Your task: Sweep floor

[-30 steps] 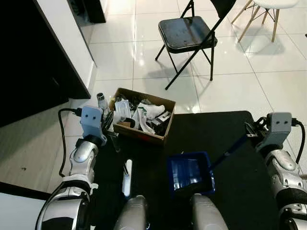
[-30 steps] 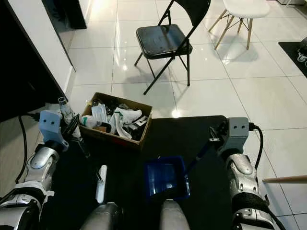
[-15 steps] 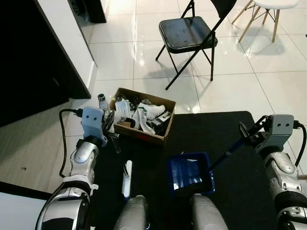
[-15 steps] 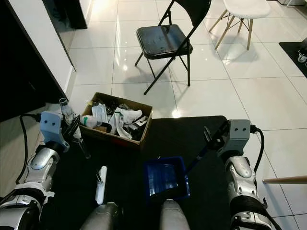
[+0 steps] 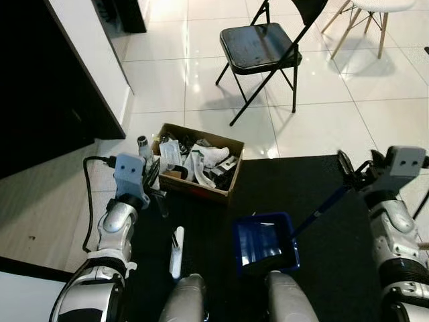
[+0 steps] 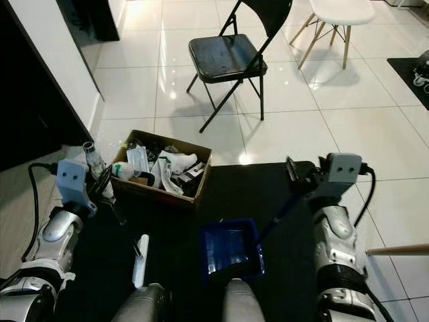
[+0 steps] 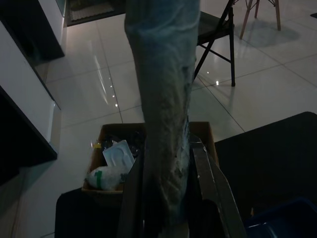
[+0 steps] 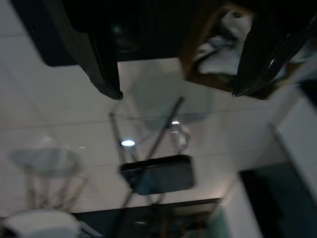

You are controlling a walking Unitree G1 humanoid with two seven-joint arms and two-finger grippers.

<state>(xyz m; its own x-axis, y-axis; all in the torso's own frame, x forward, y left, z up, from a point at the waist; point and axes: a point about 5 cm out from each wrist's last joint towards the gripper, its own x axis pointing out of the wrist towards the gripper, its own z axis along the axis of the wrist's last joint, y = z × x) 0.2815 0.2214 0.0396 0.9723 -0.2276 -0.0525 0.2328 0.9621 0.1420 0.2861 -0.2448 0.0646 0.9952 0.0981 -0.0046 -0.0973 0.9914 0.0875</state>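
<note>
The blue dustpan sits open on the black mat, right in front of the robot's knees, and everything else sets up around it. Its long blue handle runs up and away from the pan toward the right gripper, which hangs just past the handle's upper end. From the right wrist view the two black fingers stand wide apart with nothing between them, the handle free of them.

On the other side of the dustpan, the left gripper is out over the mat's edge, fingers closed on a pale broom handle that rises straight up through the left wrist view. Down on the mat, to the left of the dustpan and near the robot's left knee, lies the white brush head.

Just beyond the dustpan, at the mat's far edge, is the open cardboard box, stuffed with white packets and other rubbish. The broom handle's upper end shows by the box's left corner, near the left gripper. Farther off past the box, a black folding chair stands on the glossy white tile floor, and a white chair with wooden legs stands beyond it to the right.
</note>
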